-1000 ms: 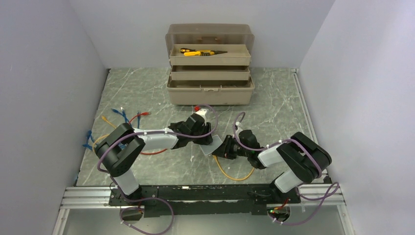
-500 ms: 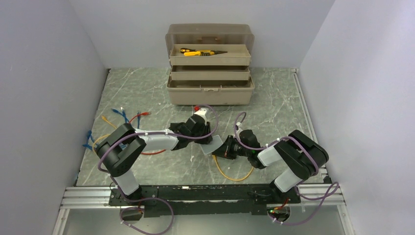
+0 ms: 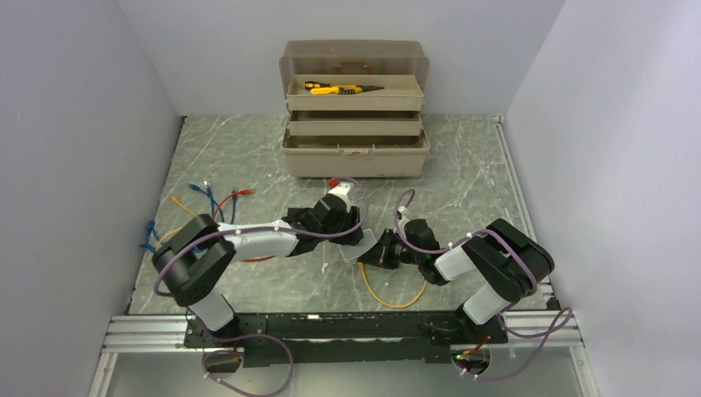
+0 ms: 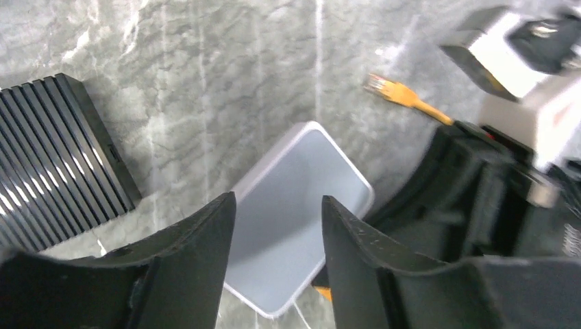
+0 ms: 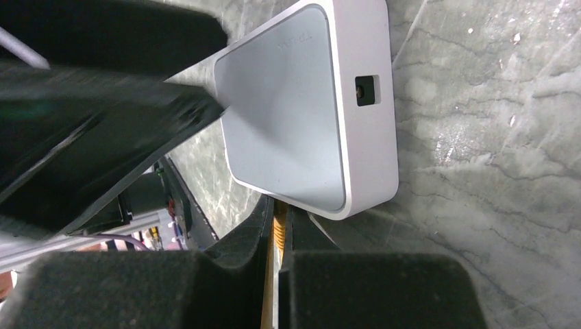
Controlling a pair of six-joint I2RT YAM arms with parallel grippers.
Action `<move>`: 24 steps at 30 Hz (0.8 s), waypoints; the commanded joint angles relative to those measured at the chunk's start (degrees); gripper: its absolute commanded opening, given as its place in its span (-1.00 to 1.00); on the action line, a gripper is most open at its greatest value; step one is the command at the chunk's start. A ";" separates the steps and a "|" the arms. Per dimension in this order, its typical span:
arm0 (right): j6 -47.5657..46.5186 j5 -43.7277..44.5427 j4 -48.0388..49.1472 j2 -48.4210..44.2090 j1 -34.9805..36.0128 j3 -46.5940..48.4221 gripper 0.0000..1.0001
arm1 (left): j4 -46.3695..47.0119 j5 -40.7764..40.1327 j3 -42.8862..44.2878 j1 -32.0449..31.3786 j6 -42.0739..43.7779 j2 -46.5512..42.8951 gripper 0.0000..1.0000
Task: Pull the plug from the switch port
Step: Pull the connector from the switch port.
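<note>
1. Switch (image 4: 296,229) lies flat mid-table (image 3: 463,190), between both grippers.
2. Left gripper (image 4: 277,201) is wide, fingers straddling the switch; no contact.
3. Right gripper (image 5: 276,240) is pinched on the orange plug (image 5: 278,227) at the switch's edge.

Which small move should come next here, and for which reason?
Probably the left gripper should take a new hold on the grey switch while the right stays put. The right gripper's fingers are shut on the orange cable just at the switch's near edge, and the open left gripper has its fingers over the switch, lifted clear, so not keeping it from sliding.
</note>
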 commanded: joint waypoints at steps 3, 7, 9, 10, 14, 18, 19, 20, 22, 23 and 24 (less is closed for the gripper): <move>-3.40 5.28 -5.34 0.66 -0.53 -1.85 -1.00 | -7.06 -4.65 4.04 -3.05 1.58 -12.38 0.33; -3.66 4.85 -4.97 1.07 -0.56 -1.74 -1.00 | -16.15 -11.38 6.98 -5.97 3.59 -15.17 0.44; -3.76 4.59 -4.92 1.12 -0.62 -1.63 -1.00 | -22.08 -15.31 8.90 -7.78 3.98 -14.29 0.45; -3.84 4.46 -5.05 1.06 -0.61 -1.64 -1.00 | -24.91 -17.62 9.51 -8.75 4.00 -13.55 0.46; -4.46 4.30 -5.94 0.36 -0.63 -1.30 -1.00 | -30.21 -23.36 8.51 -11.72 3.41 -11.31 0.47; -4.64 3.82 -5.89 0.83 -0.61 -0.98 -1.00 | -31.80 -25.83 7.09 -13.23 3.67 -9.33 0.47; -4.61 3.68 -5.82 0.88 -0.66 -0.99 -1.00 | -31.98 -26.31 6.68 -13.64 3.68 -9.09 0.47; -4.57 3.69 -5.75 0.99 -0.62 -1.01 -1.00 | -31.89 -26.57 6.28 -13.90 3.74 -8.98 0.48; -4.64 3.49 -5.79 1.12 -0.62 -0.99 -1.00 | -30.91 -26.37 5.39 -14.32 4.20 -9.21 0.48; -4.70 3.48 -5.92 1.17 -0.62 -0.87 -1.00 | -30.52 -26.07 5.14 -14.41 4.45 -9.11 0.49; -4.74 3.41 -5.89 1.26 -0.62 -0.77 -1.00 | -30.12 -25.60 5.12 -14.55 4.88 -8.72 0.49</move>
